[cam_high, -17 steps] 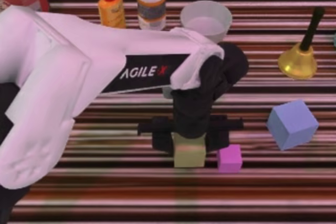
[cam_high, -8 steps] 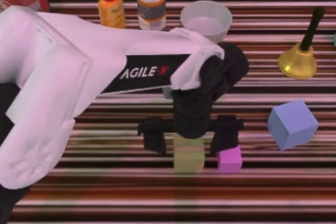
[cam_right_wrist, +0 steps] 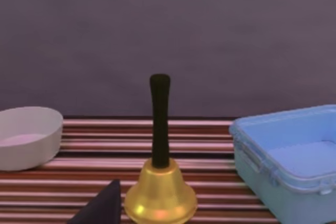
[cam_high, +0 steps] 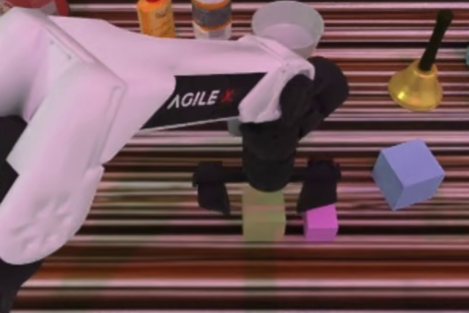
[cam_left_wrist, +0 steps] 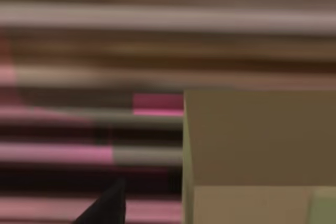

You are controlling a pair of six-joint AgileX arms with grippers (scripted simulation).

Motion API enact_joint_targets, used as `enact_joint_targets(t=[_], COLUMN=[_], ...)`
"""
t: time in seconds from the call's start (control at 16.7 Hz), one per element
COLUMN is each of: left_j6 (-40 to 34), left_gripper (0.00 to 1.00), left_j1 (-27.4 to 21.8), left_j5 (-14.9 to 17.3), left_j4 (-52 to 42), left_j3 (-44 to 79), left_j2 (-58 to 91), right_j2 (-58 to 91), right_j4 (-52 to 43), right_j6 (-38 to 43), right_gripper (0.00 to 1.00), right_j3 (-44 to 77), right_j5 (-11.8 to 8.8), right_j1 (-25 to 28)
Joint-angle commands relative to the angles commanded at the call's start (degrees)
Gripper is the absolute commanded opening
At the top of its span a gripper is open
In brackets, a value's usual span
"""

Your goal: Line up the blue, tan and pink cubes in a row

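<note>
While left hand (cam_high: pixel 265 187) gapes above tan cube (cam_high: pixel 263 216) (untouched), pink cube (cam_high: pixel 320 223) sits beside.

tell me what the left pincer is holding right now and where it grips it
Nothing: the left pincer is open over the tan cube, fingers apart on either side.

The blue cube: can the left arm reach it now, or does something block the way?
Probably yes. The blue cube stands alone at the table's right. The open left gripper is over the tan cube, and only the small pink cube lies between.

Even soft light, left wrist view blurred
</note>
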Motion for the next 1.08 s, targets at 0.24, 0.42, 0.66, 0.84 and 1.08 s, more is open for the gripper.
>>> enact_joint_targets(t=[0.24,0.42,0.66,0.84,1.08], left_j6=[-0.3,-0.3,-0.2,0.0,1.5], left_gripper=[1.0,1.0,1.0,1.0,1.0], left_j1=[0.6,1.0,0.7,1.5,6.7], left_j5=[-0.1,0.0,0.0,-0.1,-0.5], left_j4=[-8.5,-12.5,-12.5,-11.4,-5.2], left_j3=[5.3,8.2,8.2,6.6,-2.8], left_j2=[-2.3,-4.0,-3.9,-5.7,-16.3], right_j2=[0.0,0.0,0.0,1.5,10.8], right_j4=[0.0,0.0,0.0,-1.1,-7.1], right_j6=[0.0,0.0,0.0,0.0,-0.2], right_gripper=[1.0,1.0,1.0,1.0,1.0], right_j3=[0.0,0.0,0.0,1.5,10.1], right_j5=[0.0,0.0,0.0,-0.1,-0.2], right_j1=[0.0,0.0,0.0,0.4,2.0])
